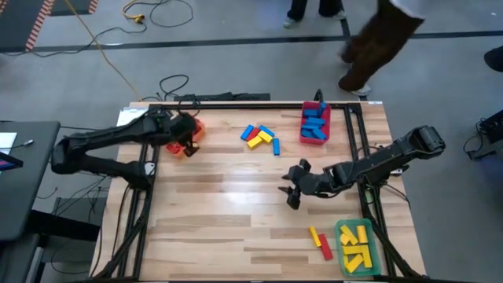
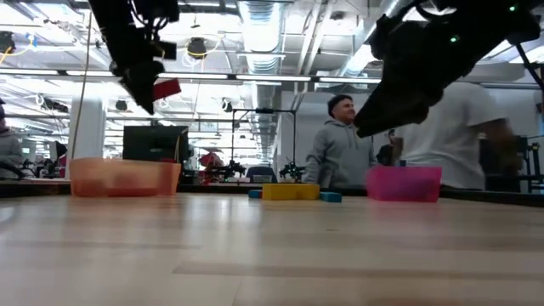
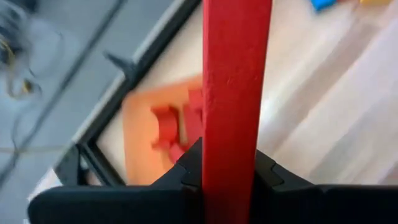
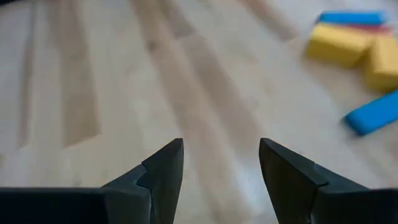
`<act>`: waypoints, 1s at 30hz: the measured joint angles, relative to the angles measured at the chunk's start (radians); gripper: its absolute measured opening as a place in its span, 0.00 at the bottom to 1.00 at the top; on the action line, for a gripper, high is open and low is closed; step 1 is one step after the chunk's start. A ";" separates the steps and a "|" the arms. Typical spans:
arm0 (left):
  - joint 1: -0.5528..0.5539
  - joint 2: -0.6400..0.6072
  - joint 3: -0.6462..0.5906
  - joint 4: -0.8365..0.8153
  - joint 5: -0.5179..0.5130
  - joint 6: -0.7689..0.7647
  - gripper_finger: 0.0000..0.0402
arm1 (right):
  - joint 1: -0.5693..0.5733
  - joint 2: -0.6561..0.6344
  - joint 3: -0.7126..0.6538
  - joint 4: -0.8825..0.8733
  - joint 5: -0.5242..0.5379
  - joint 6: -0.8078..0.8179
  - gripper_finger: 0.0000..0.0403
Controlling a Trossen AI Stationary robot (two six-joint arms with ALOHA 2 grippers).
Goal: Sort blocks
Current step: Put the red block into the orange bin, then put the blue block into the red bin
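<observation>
At upper left, over the translucent orange bin [image 1: 187, 138], the left gripper [image 3: 231, 171] pinches one smooth red bar-shaped block [image 3: 235, 93]; the right gripper [image 4: 221, 171] hangs spread over wood-grain bench [image 1: 220, 204].

Bright ceiling strip lights [image 2: 263, 34] glare overhead; wrist views soft, backgrounds blurred.

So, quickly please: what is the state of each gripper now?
Left gripper: closed on a red block, above the orange bin.
Right gripper: open, holding nothing, over bare table.
</observation>
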 joint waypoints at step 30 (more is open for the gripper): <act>0.496 0.016 -0.204 0.035 0.286 0.224 0.22 | -0.222 0.000 0.000 0.040 -0.271 -0.248 0.56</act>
